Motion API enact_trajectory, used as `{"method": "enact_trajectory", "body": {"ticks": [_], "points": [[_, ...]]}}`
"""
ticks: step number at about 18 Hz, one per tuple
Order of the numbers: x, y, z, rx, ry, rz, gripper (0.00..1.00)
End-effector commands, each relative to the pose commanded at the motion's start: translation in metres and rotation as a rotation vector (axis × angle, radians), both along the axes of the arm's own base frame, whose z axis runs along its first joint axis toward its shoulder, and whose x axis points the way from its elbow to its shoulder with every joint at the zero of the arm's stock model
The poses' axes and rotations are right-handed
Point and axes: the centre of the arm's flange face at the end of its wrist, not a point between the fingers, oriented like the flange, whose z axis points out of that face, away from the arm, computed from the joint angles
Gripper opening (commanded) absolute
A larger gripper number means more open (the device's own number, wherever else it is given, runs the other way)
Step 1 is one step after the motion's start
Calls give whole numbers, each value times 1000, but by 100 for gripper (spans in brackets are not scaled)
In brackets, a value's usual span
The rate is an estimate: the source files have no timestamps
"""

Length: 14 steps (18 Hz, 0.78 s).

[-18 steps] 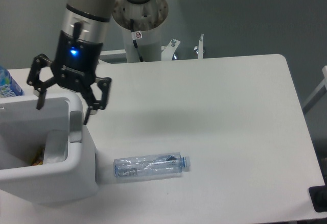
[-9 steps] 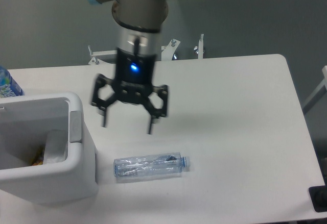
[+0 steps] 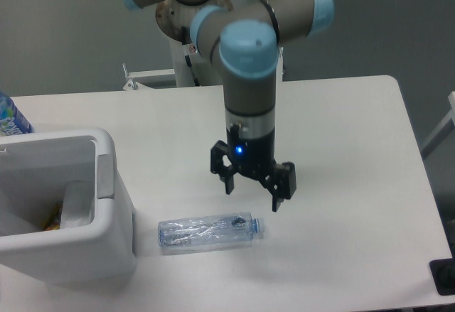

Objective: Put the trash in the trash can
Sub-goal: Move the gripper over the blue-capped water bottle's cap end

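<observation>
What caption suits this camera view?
Open end effector above crushed clear bottle, beside white trash can.

This looks like a robot lab: a big robot arm stands on a post at a plain white table, grey floor behind.

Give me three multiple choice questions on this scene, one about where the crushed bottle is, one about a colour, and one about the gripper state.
1. Where does the crushed bottle lie?
A. inside the trash can
B. on the table beside the trash can
C. in the gripper

2. What colour is the trash can?
A. white
B. black
C. red

3. How is the gripper?
A. shut on the bottle
B. open and empty
C. out of view

Answers: 1 B, it lies flat on the table right of the can. 2 A, its walls and rim are white. 3 B, its fingers are spread above the bottle's cap end, holding nothing.
</observation>
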Motion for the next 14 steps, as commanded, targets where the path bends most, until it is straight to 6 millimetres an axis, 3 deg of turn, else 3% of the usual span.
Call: {"method": "enact_trajectory", "body": {"ticks": [5, 9, 14], "points": [[-21, -2, -50, -107, -2, -19, 100], [-25, 2, -69, -130, -14, -20, 100], [-28, 9, -77, -133, -17, -25, 100]]}}
